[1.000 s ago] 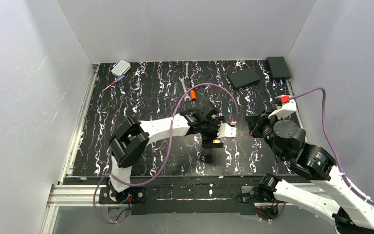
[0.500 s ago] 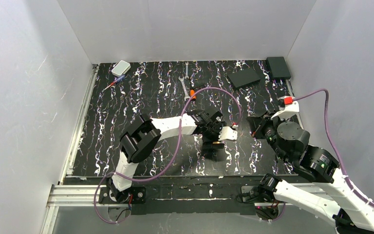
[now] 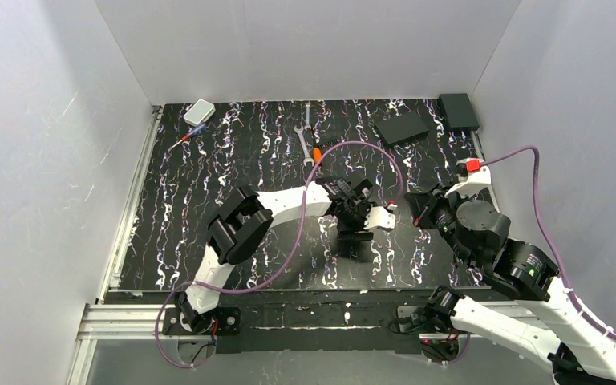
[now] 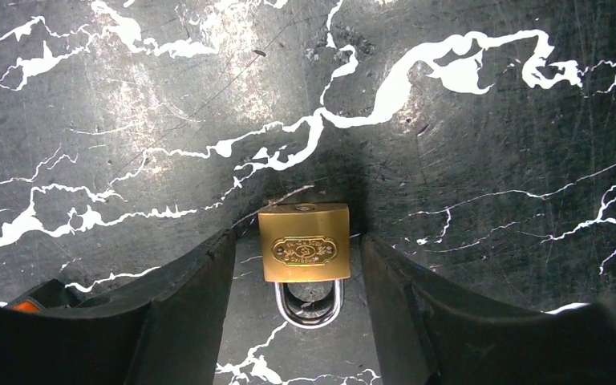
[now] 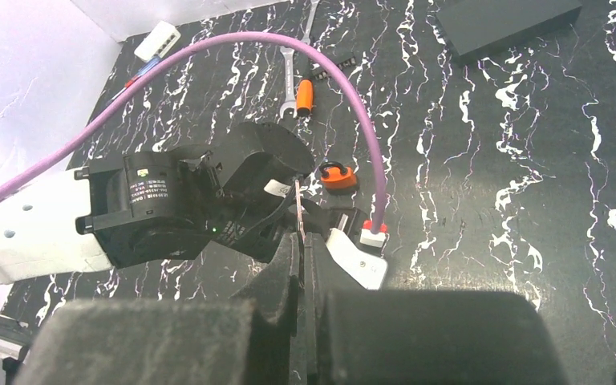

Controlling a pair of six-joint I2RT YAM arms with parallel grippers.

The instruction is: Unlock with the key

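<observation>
Padlock (image 4: 303, 247), brass, flat on the table (image 4: 489, 120), shackle toward the wrist camera. It lies between the parted fingers (image 4: 188, 305) of the left gripper (image 4: 297, 241), with a narrow gap on each side, so nothing is grasped. Right gripper (image 5: 302, 241) is clenched on the key (image 5: 297, 204); its thin silvery blade stands up from the fingertips, seen edge-on against the left arm (image 5: 152, 200).

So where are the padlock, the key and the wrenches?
padlock (image 4: 304, 250), left wrist view, on its brass body.
key (image 5: 298, 207), right wrist view, on its thin metal blade.
wrenches (image 3: 302, 143), top view, on the longer one's handle.
</observation>
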